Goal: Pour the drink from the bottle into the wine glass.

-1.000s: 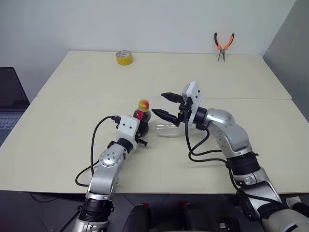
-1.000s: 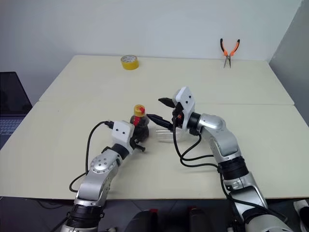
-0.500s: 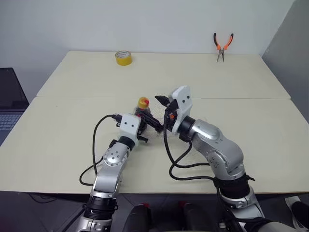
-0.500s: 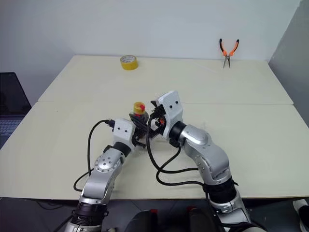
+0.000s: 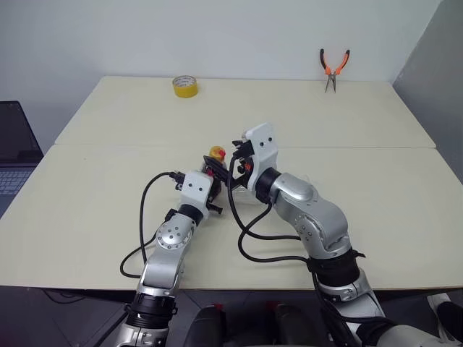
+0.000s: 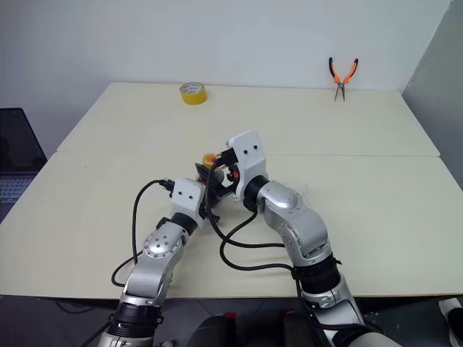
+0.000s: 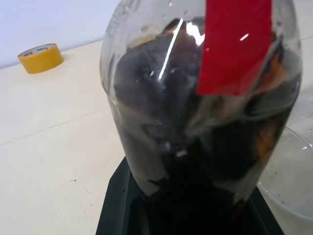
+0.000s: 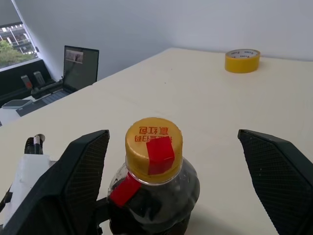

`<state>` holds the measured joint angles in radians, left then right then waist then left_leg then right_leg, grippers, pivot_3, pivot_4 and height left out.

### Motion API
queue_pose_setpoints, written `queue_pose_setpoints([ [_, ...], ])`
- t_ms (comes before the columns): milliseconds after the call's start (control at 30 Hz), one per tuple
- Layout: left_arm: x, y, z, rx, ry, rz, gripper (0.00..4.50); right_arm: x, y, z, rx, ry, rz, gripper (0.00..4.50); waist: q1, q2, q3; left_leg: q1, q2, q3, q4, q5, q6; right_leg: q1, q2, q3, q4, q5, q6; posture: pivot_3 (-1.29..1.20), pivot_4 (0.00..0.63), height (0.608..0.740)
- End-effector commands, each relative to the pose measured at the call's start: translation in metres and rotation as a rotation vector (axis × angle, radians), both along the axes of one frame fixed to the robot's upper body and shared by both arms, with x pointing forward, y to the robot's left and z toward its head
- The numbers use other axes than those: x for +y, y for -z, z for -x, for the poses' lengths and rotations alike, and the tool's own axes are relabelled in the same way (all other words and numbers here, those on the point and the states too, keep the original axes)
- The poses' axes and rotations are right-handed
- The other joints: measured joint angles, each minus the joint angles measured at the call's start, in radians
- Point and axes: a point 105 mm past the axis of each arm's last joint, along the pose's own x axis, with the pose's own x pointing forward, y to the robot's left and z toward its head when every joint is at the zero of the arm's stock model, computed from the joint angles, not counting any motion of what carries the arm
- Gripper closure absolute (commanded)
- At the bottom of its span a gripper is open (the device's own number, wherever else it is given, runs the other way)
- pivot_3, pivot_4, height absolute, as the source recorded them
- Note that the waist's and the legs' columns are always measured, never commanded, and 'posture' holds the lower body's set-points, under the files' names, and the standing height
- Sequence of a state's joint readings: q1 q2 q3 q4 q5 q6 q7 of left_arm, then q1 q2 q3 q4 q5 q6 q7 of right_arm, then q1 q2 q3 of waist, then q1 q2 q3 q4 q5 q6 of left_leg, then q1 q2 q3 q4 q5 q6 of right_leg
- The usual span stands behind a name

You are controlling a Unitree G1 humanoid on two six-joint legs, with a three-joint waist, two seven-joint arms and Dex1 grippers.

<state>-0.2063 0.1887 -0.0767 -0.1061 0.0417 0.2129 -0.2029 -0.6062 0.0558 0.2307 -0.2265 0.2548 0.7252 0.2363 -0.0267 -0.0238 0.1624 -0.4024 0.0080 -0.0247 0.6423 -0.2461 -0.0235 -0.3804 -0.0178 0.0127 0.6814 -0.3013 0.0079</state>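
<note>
The bottle [image 8: 154, 169] stands on the table, with its yellow cap [image 5: 215, 152] on and a red label. The dark drink [image 7: 195, 147] fills its round body. My left gripper [image 5: 210, 179] is shut on the bottle's lower body. My right gripper [image 8: 173, 142] is open at cap height, one black finger [image 8: 80, 171] on each side of the cap and apart from it. A clear curved piece of the wine glass [image 7: 289, 183] shows close beside the bottle in the left wrist view. I cannot tell whether the glass stands or lies; my right arm covers it in the head views.
A yellow tape roll [image 5: 185, 86] sits at the table's far left. Orange-handled pliers [image 5: 334, 66] lean on the wall at the far right. A laptop [image 5: 11, 148] stands off the table's left edge. A seam [image 5: 376, 148] runs across the tabletop.
My right gripper has swung left from beside the glass to the bottle's cap, staying open. The left gripper kept hold of the bottle without moving.
</note>
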Motion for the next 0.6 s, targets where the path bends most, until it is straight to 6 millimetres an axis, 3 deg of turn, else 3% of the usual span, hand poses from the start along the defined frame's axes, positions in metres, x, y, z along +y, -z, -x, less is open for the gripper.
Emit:
queue_pose_setpoints([
  [33,-0.004,-0.017,0.002,-0.076,0.007,0.010,3.73,0.001,-0.018,0.002,-0.058,0.002,-0.038,0.54,0.000,0.000,0.000,0.000,0.000,0.000,0.000,0.000,0.000,0.000,0.000,0.000,0.000,0.000,0.000,0.00,0.150,0.740],
  [300,-0.004,-0.017,0.002,-0.075,0.008,0.012,3.73,0.001,-0.016,0.003,-0.048,-0.007,-0.045,3.21,0.000,0.000,0.000,0.000,0.000,0.000,0.000,0.000,0.000,0.000,0.000,0.000,0.000,0.000,0.000,0.00,0.150,0.740],
  [600,0.004,-0.018,0.003,-0.073,-0.013,0.010,3.73,-0.013,-0.013,-0.005,-0.120,-0.124,0.006,3.26,0.000,0.000,0.000,0.000,0.000,0.000,0.000,0.000,0.000,0.000,0.000,0.000,0.000,0.000,0.000,0.00,0.150,0.740],
])
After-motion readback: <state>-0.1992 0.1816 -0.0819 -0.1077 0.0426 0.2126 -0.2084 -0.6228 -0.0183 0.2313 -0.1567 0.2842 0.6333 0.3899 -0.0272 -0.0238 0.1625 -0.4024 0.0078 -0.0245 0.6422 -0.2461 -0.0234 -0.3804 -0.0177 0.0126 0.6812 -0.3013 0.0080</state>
